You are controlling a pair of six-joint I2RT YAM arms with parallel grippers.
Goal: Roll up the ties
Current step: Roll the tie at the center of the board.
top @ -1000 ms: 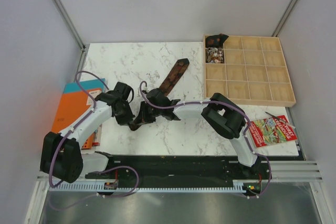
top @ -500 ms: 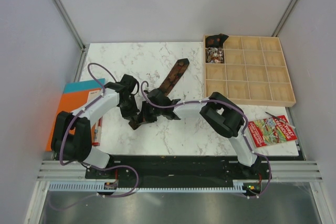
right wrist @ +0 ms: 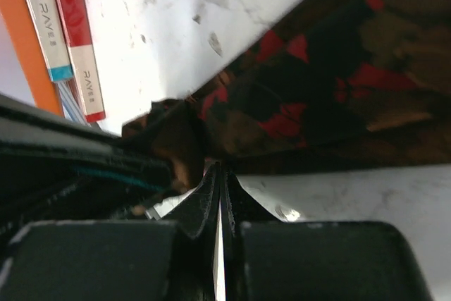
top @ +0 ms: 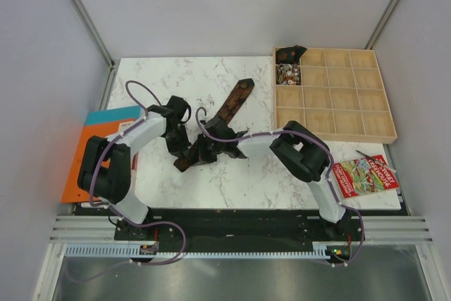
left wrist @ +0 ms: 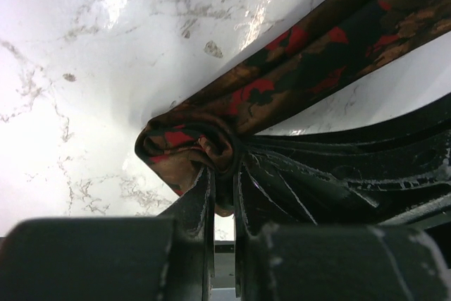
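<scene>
Count - ties: one tie [top: 232, 103] lies out on the table, dark brown with red-brown blotches. It runs on a slant from its pointed far end near mid-table down to the two grippers. Its near end [left wrist: 187, 142] is curled into a small tight coil on the marble.

Two more small bundles sit in the wooden tray [top: 337, 137]: a dark one [top: 289, 54] in the far-left corner cell and a speckled one [top: 287, 73] in the cell just nearer. They are too small to say more.

Grippers - two, meeting at the coil.
- The left gripper [left wrist: 224, 174] has its fingers pinched nearly together on the coiled end of the tie.
- The right gripper [right wrist: 220, 174] has its fingers pressed flat together, tips at the tie's edge just beside the coil. Whether any cloth is caught between them cannot be told.

Other items:
- One stack of books [top: 88, 153], orange cover on top, on the table's left edge. The right wrist view shows two spines, one blue and one red.
- One colourful booklet [top: 365, 175] at the right near corner.

Surface: a white marble-pattern table [top: 162, 82] with grey veining, glossy under the lights. The tray is at its far right, and a black rail [top: 232, 220] holds the arm bases along the near edge.

Room: plain pale-grey walls on three sides, with slim metal posts in the corners.
</scene>
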